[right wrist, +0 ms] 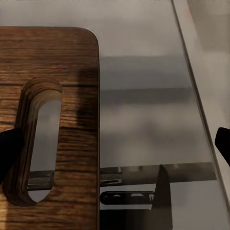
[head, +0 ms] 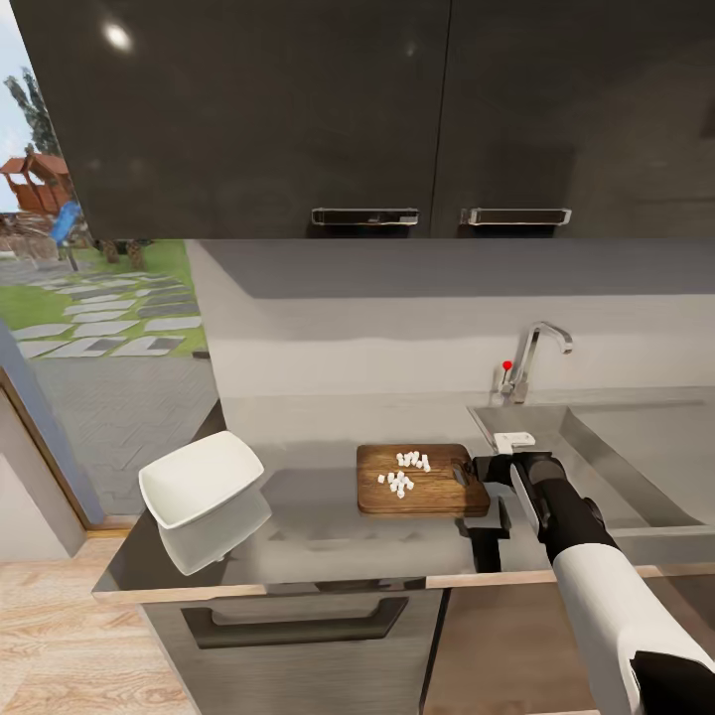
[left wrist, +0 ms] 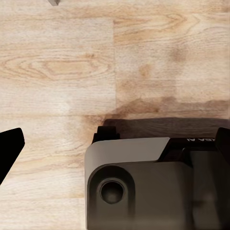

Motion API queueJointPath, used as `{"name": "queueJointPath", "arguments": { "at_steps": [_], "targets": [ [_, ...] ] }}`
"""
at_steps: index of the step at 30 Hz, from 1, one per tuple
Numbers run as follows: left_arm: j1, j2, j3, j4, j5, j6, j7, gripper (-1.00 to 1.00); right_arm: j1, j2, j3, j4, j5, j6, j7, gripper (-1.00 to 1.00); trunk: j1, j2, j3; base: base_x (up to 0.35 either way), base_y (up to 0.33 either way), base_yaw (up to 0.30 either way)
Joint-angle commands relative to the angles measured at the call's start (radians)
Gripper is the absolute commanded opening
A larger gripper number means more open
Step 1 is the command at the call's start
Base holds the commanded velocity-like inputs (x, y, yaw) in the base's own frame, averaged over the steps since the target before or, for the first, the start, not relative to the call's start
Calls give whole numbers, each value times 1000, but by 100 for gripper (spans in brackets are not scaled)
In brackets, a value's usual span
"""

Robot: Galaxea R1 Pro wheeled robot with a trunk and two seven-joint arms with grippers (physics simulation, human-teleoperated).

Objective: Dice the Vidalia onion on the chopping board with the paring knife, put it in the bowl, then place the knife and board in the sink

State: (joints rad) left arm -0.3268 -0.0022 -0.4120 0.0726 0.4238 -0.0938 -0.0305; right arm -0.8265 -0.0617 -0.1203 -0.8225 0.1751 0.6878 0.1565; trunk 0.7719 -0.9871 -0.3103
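Your right gripper (head: 494, 467), jaws apart, sits at the brown wooden chopping board (head: 422, 492) carrying white diced onion (head: 407, 471); the glossy white bowl (head: 202, 479) left of it holds nothing.

You've got the countertop (head: 308, 516) w/ the bowl (head: 202, 482) at left, chopping board (head: 422, 480) by the sink (head: 636, 467).

Right arm (head: 586, 556), lower right of head view: white shell forearm, black cylindrical wrist, black elbow patch. Right gripper (head: 494, 469): black. Left wrist view, bottom: grey base housing (left wrist: 143, 191), round recess, black finger tips at edges.
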Motion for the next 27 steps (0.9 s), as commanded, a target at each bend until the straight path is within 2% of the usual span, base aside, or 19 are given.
{"name": "queueJointPath", "arguments": {
  "at_steps": [1, 9, 27],
  "targets": [
    [-2, -2, -8, 4, 9, -5, -3, 100, -1, 0, -2, -1, 11, 4, 9, 100, 0, -1, -1, 0, 0, 0],
    [-2, -2, -8, 4, 9, -4, -3, 100, -1, 4, -1, -1, 11, 3, 9, 100, 0, -1, -1, 0, 0, 0],
    [-2, -2, -8, 4, 9, -4, -3, 100, -1, 2, -3, -1, 11, 3, 9, 100, 69, -127, -58, 0, 0, 0]
  ]
}}
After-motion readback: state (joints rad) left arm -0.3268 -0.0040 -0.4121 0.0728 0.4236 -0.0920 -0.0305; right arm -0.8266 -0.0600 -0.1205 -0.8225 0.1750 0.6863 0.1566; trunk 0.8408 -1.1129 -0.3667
